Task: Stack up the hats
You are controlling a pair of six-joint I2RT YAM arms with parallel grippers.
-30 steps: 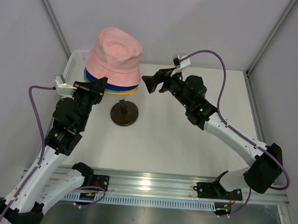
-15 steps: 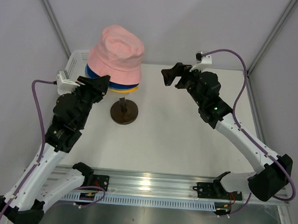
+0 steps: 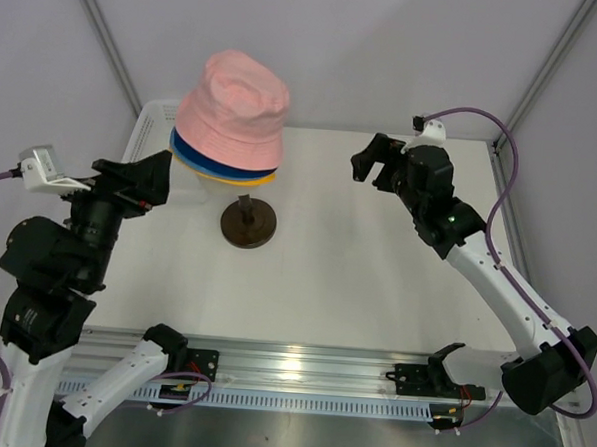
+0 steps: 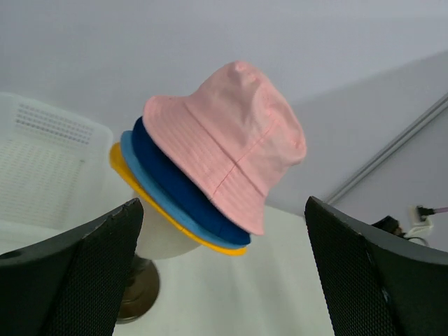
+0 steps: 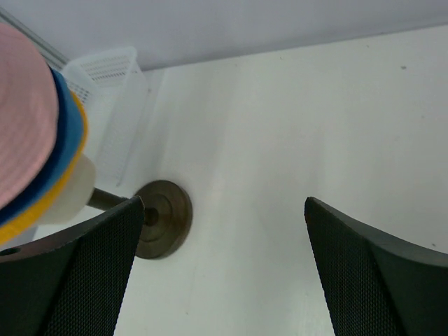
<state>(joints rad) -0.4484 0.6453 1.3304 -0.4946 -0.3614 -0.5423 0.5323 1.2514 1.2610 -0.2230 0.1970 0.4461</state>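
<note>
Left gripper [image 3: 141, 175] and right gripper [image 3: 372, 159] spread, empty; hats [image 3: 235, 105] sit tilted on head [image 4: 164, 234], so a bump could slide them off.

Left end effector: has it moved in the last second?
Yes. The left end effector has backed leftward off the hats, farther from the brown base.

Pale pink hat [image 4: 231, 140], navy hat [image 4: 180, 185], light blue hat [image 4: 136, 164], yellow hat [image 4: 120, 162]; cream head [image 4: 164, 234]; dark brown base [image 3: 258, 233].
</note>
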